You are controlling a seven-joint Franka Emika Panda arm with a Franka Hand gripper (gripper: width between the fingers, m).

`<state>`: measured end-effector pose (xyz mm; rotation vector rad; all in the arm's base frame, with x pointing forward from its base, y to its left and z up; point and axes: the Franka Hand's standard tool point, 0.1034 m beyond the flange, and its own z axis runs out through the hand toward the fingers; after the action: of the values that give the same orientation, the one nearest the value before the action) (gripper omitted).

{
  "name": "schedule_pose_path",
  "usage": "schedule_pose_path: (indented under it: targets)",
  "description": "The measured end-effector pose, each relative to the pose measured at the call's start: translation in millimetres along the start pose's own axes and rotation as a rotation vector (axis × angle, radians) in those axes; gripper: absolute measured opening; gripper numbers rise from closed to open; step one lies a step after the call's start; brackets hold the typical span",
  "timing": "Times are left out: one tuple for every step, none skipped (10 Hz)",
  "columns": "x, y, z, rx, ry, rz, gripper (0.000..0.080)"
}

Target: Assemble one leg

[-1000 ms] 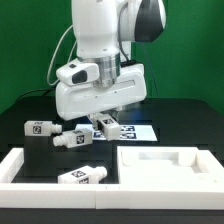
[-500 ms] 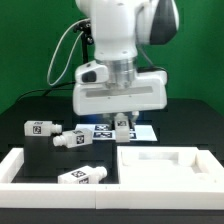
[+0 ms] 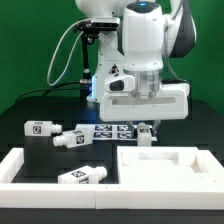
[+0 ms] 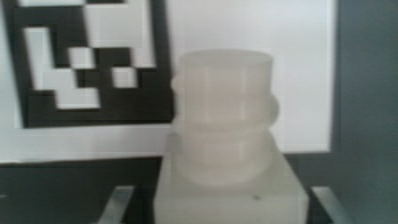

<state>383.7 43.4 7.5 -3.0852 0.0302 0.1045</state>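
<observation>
The gripper (image 3: 146, 124) hangs under the arm toward the exterior view's right of centre. Its jaws are drawn in on a leg (image 3: 146, 133), a small white peg that lies roughly level in the fingers with its threaded end pointing to the far side. In the wrist view that same leg (image 4: 222, 120) fills the middle of the picture as a stepped white stub, with a dark shape either side of its base that I take for the fingers. The grip looks firm, though how much gap is left between pad and plastic is not clear. The held leg is over the far side of the table, above the right end of the marker board (image 3: 112, 130) and just beyond the far edge of the white panel (image 3: 165, 168). The relation that matters is this: the panel lies nearer than the leg, and its far-left raised corner sits just to the near and slightly left of the peg. The coming move is probably to open the fingers and let go of the leg where it is, by the right end of the marker board. Whether that corner has a socket cannot be made out here. Three spare legs lie on their sides to the exterior view's left, one far out (image 3: 40, 127), one beside the marker board (image 3: 74, 138) and one near the front (image 3: 83, 176) inside the border rail (image 3: 18, 168).
</observation>
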Motion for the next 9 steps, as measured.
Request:
schedule_pose_path:
  targets:
    - [1.2,-1.3,-0.2,0.001,0.0,-0.001,0.0284]
    - [1.0,-1.3,-0.1,0.0,0.0,-0.002,0.0355]
    - [-0.2,-1.6,0.4,0.002,-0.012,-0.002,0.0355]
    - [0.9,-1.5,-2.1,0.01,-0.056,0.0,0.0553]
    - [13.3,1.1,-12.1,0.02,-0.087,0.01,0.0624]
    - [21.1,0.7,-19.3,0.033,-0.157,0.017,0.0624]
    - [28.3,-1.7,-27.6,0.049,-0.261,0.021,0.0644]
    - [40.9,-0.7,-34.4,0.056,-0.367,0.022,0.0644]
    - [48.5,0.2,-32.9,0.054,-0.417,0.068,0.0649]
